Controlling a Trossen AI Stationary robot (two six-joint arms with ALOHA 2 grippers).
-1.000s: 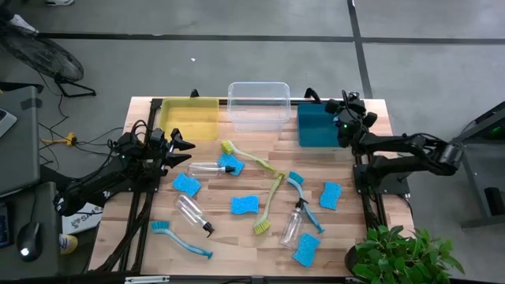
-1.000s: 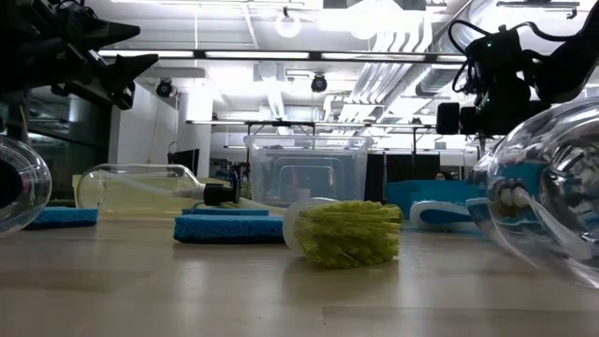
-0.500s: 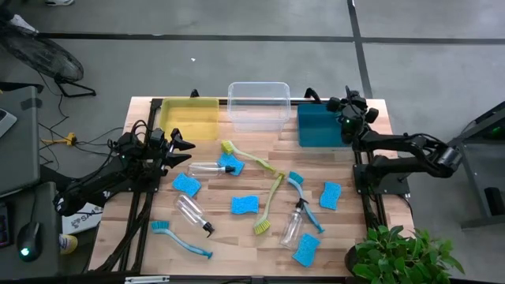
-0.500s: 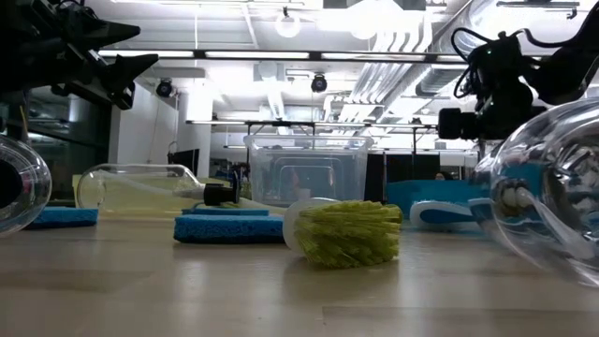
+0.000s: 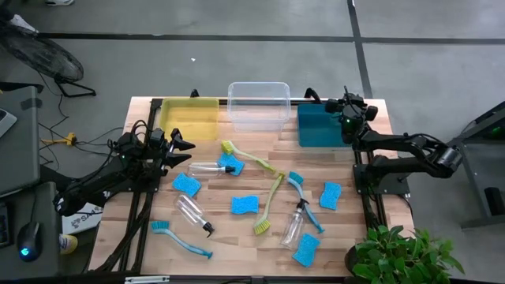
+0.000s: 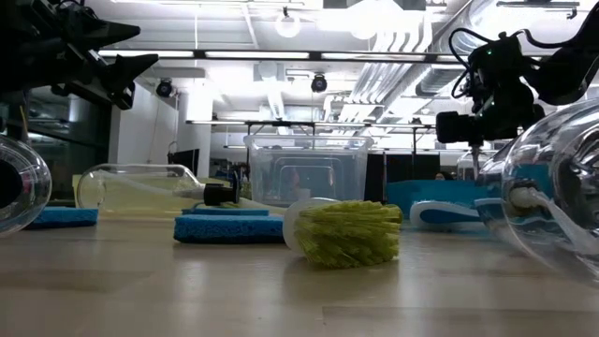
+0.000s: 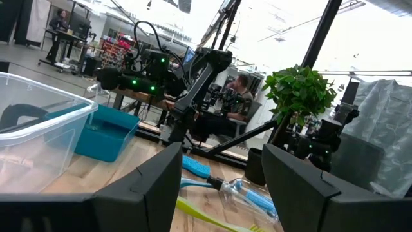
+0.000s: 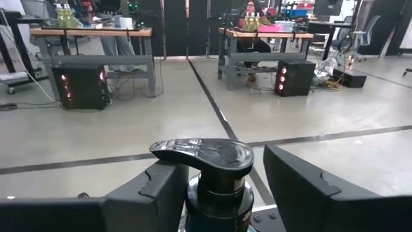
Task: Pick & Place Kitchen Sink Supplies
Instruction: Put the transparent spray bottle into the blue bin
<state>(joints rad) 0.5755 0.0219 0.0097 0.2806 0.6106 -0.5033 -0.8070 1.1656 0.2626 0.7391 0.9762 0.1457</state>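
Blue sponges (image 5: 245,205), dish brushes (image 5: 268,207) and clear spray bottles (image 5: 192,213) lie scattered on the wooden table. My right gripper (image 8: 222,183) hovers level over the right end of the teal bin (image 5: 314,126). A spray bottle's black nozzle head (image 8: 203,154) stands upright between its parted fingers. The bottle's body is hidden below. My left gripper (image 7: 219,187) waits open and empty above the table's left side, near the yellow bin (image 5: 189,118). My right gripper has the spray bottle's black neck (image 8: 215,193) between its two level fingers. One finger (image 8: 164,187) lies right beside the neck and the other (image 8: 290,187) stands a little apart. I cannot tell whether either finger touches it.
A clear bin (image 5: 258,104) stands between the yellow and teal bins along the far edge. A potted plant (image 5: 402,252) crowds the near right corner. Bare wood shows along the near edge (image 5: 237,256).
My right gripper has swung a little toward the table's far edge above the teal bin and rolled slightly. The things on the table have stayed where they were.
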